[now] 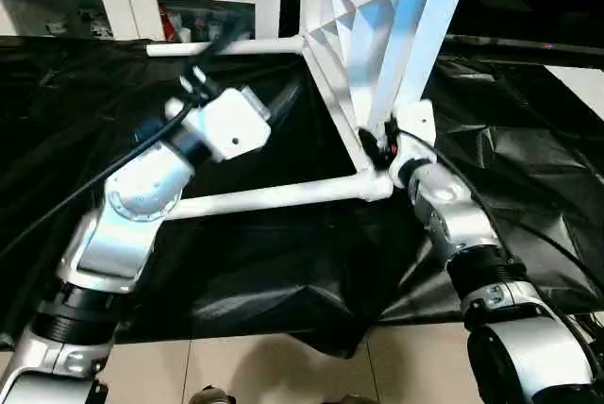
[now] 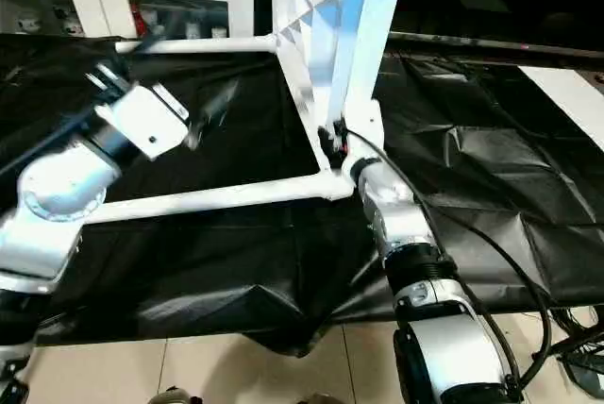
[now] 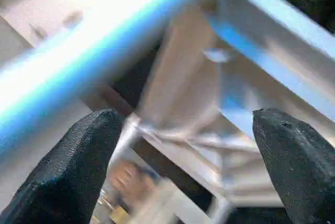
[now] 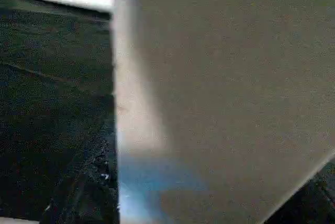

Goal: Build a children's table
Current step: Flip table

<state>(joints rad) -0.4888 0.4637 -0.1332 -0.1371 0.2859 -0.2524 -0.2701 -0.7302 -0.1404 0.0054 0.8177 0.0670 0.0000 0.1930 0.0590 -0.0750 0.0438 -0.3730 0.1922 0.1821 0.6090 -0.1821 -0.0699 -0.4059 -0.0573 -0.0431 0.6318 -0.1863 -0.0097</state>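
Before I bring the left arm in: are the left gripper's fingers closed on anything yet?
No: in the left wrist view the two black fingers stand wide apart, with the white table leg beyond them and nothing between.

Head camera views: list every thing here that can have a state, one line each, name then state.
Tabletop: tipped up on its edge, ribbed underside showing, legs fitted at its corners.
Legs: plugged into the tabletop, sticking out sideways over the black cloth.
Black cloth: draped over the work table, wrinkled.
Left claw: wide open, holding nothing.
Right claw: at the tabletop's lower corner; grip cannot be told.
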